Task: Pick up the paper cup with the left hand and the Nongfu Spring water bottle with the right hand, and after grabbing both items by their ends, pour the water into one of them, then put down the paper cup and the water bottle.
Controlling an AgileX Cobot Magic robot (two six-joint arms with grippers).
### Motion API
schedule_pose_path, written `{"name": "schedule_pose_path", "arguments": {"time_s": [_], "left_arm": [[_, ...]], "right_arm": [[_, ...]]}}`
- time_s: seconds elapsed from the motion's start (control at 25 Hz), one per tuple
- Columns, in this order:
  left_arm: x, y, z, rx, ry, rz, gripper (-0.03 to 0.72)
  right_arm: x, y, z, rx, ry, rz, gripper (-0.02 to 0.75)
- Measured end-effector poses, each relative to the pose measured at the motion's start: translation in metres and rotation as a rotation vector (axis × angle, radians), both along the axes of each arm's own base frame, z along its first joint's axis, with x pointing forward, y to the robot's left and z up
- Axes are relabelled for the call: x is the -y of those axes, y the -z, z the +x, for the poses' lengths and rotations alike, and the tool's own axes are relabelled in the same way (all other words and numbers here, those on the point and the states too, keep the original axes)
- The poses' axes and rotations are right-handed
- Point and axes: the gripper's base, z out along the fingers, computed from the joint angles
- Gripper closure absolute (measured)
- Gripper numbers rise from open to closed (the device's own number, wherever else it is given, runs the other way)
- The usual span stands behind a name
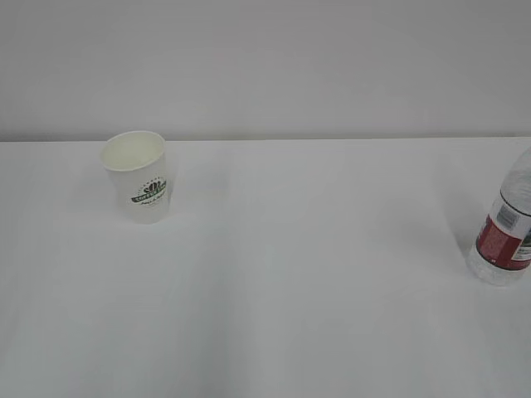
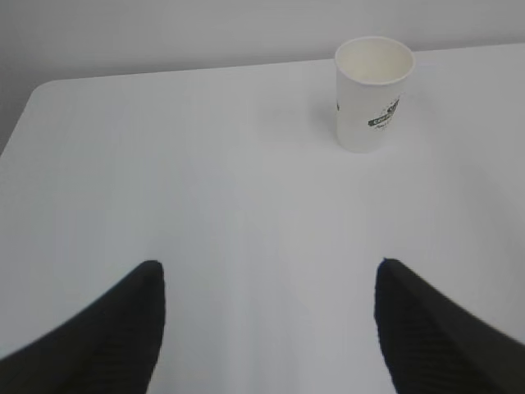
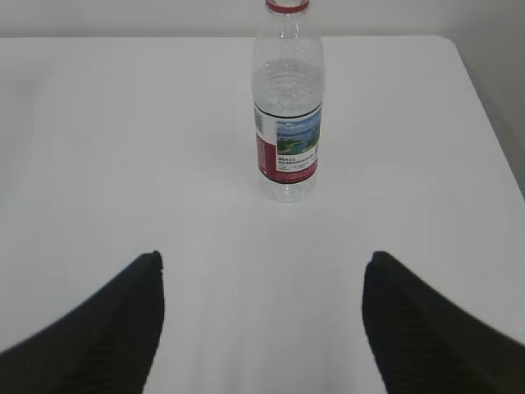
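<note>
Bare table (image 1: 290, 274) lies between the paper cup (image 1: 138, 177) and the bottle (image 1: 504, 228), well apart.

Lighting: bright, even, diffuse; white tabletop (image 1: 290, 274) near washed out, hardly distinct from the wall. Shadows: faint and soft, one right of the cup (image 1: 137, 176), one left of the bottle (image 1: 504, 232). Glare: none marked. Focus: mildly soft throughout; cup logo illegible; fingers (image 2: 107, 336) dark, blurred at frame bottom.
</note>
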Motion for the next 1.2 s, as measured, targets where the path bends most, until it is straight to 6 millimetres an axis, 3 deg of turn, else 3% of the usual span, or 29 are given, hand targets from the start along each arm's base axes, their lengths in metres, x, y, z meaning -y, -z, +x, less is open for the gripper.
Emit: {"name": "schedule_pose_path", "arguments": {"time_s": [1.2], "left_arm": [[-0.001, -0.017, 0.057, 0.085, -0.015, -0.022, 0.109]], "right_arm": [[-0.003, -0.019, 0.056, 0.07, -0.017, -0.016, 0.181]]}}
